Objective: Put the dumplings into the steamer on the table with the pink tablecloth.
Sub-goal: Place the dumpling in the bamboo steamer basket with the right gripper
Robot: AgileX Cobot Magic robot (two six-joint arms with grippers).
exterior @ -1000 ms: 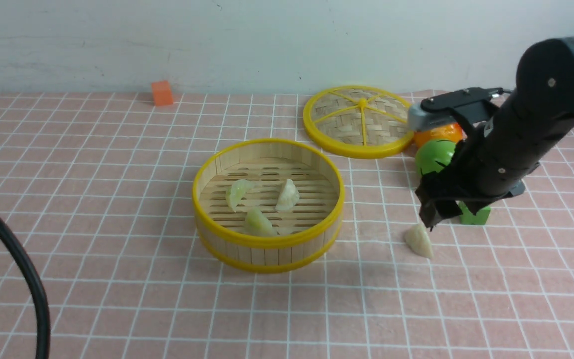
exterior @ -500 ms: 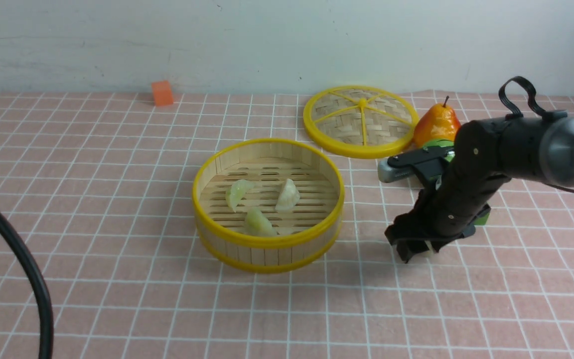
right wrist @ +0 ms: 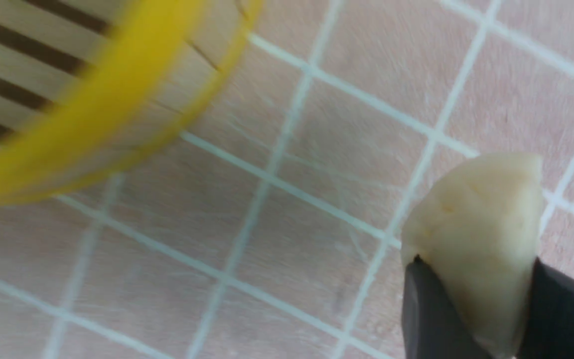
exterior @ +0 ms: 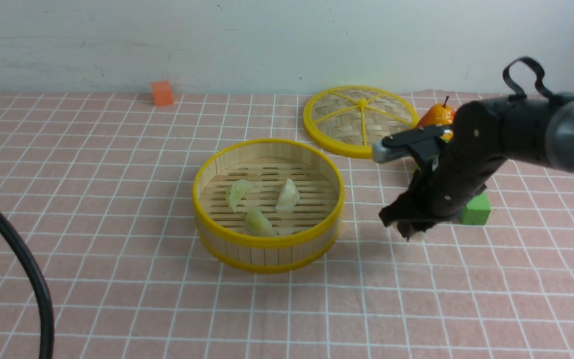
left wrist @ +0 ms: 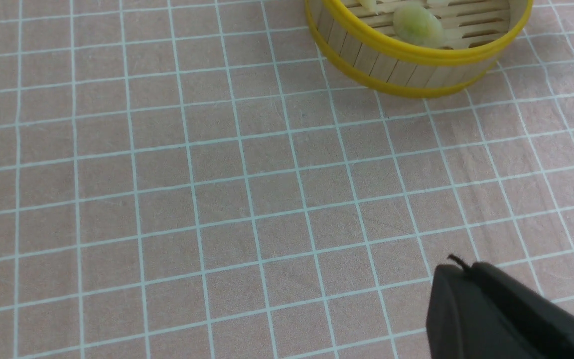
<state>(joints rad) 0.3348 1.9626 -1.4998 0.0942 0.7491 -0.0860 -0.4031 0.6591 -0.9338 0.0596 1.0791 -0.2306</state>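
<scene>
Right wrist view: right gripper (right wrist: 474,299) is pinched on the whitish dumpling (right wrist: 476,214), just off the pink cloth (right wrist: 317,124) beside the steamer (exterior: 267,243), which holds three more dumplings (exterior: 287,195). Looks light, soft and kinda slick, so I'd squeeze gently across the fat belly, not the thin edge. Left gripper (left wrist: 491,314) barely shows, but it's shut and empty.

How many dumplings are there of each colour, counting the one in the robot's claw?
Pale green dumplings: 2, both in the steamer
Whitish dumplings: 2, one in the steamer, one in the right gripper
Total: 4
</scene>
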